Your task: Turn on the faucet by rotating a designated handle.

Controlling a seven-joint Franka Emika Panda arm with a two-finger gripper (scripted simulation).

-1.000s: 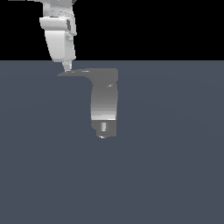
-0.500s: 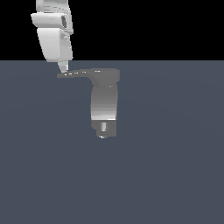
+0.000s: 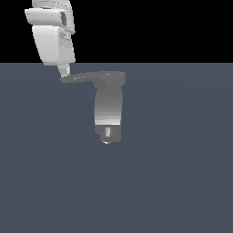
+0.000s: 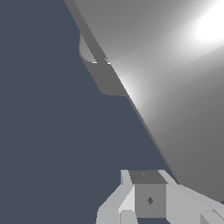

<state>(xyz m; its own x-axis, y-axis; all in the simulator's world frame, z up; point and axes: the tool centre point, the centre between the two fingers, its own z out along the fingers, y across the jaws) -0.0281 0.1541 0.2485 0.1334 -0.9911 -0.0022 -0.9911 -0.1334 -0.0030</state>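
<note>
Faucet [image 3: 108, 111] stands upper centre on a flat dark grey floor [image 3: 173, 173], black background above. Its handle [image 3: 84, 78] points left; the gripper [image 3: 64, 70] touches its tip, fingers' state unclear.

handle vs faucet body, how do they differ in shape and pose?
The handle is a flat, thin lever lying roughly level and tapering to a point toward the exterior view's left; the faucet body is a thick curved cylinder standing upright. The handle looks darker, the body brighter with a shaded gradient. Both are grey metal, joined at the wide cap. The tool sits at the handle's tip.
</note>
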